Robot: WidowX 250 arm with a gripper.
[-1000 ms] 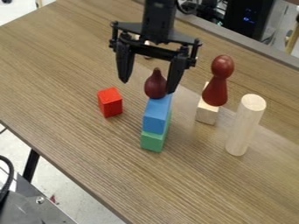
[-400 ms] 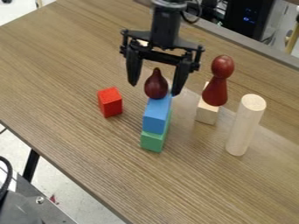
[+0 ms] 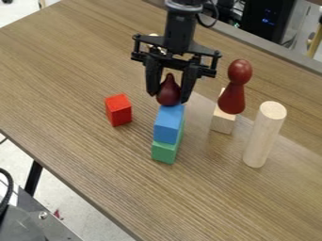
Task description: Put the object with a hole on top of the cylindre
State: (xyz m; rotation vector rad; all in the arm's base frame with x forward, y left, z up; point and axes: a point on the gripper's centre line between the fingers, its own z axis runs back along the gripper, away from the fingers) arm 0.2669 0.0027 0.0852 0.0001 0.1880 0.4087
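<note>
My gripper [image 3: 169,96] is at upper centre, pointing down, its two fingers shut on the sides of a dark red pear-shaped piece [image 3: 168,89]. This piece stands upright on a blue block [image 3: 168,124], which rests on a green block [image 3: 165,152]. A pale wooden cylinder [image 3: 263,136] stands upright on the table to the right. No hole can be made out in any of the objects.
A red block [image 3: 118,110] lies left of the stack. Between stack and cylinder, a dark red pawn-shaped piece [image 3: 232,96] stands on a pale wooden block [image 3: 222,121]. A small pale object [image 3: 153,39] is partly behind the gripper. The wooden table [image 3: 82,84] has its front edge at lower left.
The gripper's fingers have come together from wide apart to both sides of the pear-shaped piece. The gripper has also shifted slightly right; the objects have not visibly moved.
</note>
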